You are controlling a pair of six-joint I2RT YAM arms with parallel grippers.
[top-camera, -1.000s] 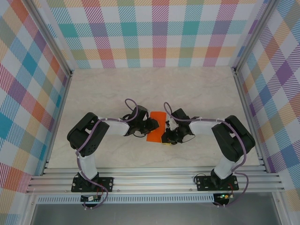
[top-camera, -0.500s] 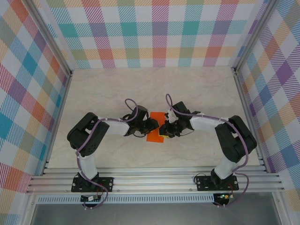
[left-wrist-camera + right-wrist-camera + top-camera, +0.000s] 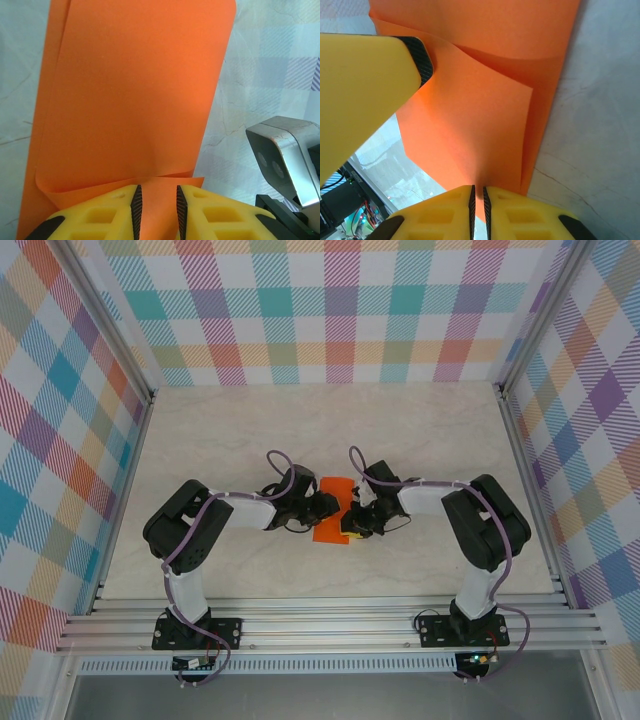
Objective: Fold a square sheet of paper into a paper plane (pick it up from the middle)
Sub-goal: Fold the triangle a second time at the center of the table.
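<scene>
1. Pale marbled counter (image 3: 420, 430).
2. Thin bright orange sheet of paper (image 3: 331, 520), part-folded: counter centre, btwn both arms. Prob. v. light, floppy, slippery; hold by edges.
3. Left gripper (image 3: 157, 202): fingers slightly apart astride edge.
4. Right gripper (image 3: 478, 200): fingers slightly apart at opp. edge.

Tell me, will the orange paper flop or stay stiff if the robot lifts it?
Probably floppy: the paper curls and bends near the right gripper. It is likely very light, since it looks thin. It shows folded flaps, so it probably creases easily and might tear if tugged.
</scene>
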